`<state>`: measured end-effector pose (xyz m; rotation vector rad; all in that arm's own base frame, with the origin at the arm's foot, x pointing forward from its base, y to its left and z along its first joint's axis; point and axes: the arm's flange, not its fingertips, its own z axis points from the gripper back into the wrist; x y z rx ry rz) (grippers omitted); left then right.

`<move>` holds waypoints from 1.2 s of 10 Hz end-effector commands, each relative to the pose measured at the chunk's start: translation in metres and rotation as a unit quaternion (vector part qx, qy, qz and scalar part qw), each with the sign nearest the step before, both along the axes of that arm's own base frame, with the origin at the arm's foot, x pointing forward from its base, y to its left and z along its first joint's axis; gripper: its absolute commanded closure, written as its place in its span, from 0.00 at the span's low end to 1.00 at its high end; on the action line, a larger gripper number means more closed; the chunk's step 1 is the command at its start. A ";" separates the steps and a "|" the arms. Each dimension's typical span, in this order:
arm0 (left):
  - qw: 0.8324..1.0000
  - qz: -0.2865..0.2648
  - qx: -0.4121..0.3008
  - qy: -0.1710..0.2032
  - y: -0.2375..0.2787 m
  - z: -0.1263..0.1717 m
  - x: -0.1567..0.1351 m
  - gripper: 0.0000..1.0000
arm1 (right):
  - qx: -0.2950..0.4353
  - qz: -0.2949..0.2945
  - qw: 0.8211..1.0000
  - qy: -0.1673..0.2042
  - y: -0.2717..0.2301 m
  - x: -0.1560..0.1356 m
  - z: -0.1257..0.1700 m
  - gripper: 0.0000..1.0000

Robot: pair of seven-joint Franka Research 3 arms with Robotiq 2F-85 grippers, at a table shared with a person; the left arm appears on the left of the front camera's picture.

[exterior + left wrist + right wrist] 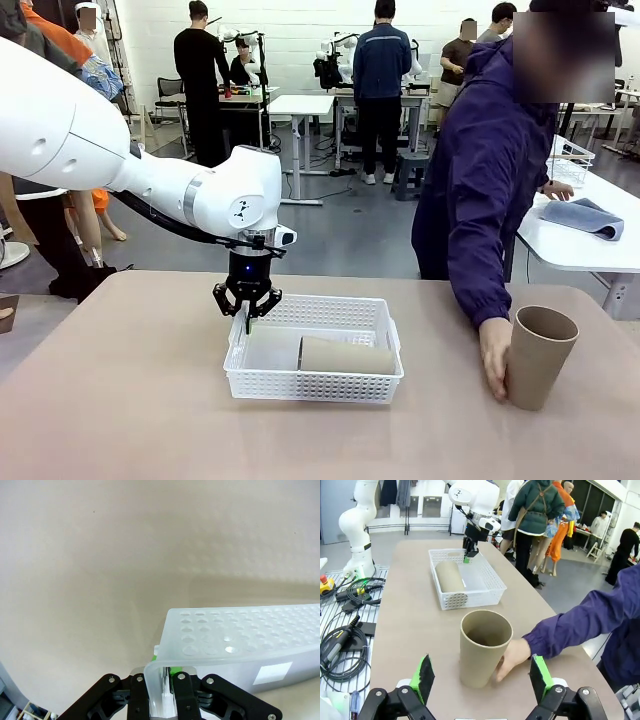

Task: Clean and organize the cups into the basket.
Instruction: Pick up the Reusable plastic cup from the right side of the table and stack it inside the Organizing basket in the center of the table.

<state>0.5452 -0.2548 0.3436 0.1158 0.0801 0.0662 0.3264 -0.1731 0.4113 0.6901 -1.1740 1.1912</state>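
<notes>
Right jaws gape wide, released; ahead stands a tall tan-brown matte cup (482, 655) on the beige desk (120, 400) — a person's hand (512, 652) touching it. Left jaws clench the rim of the shallow white lattice plastic basket (315, 385) — a second tan-brown cup (347, 356) lies sideways inside.

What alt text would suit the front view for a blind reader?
The white left arm has its jaws shut on the far left rim of a white basket on a table; a tan cup lies on its side inside. At right, a person's hand rests against an upright tan cup.
</notes>
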 end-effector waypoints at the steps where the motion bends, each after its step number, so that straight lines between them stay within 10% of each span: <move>1: 1.000 -0.001 0.005 0.000 0.000 -0.002 0.000 1.00 | 0.009 -0.004 1.000 -0.006 0.004 -0.003 -0.001 0.00; 12: 1.000 -0.001 0.005 0.000 0.000 -0.002 0.000 1.00 | -0.020 0.041 0.994 0.097 0.014 0.053 -0.142 0.00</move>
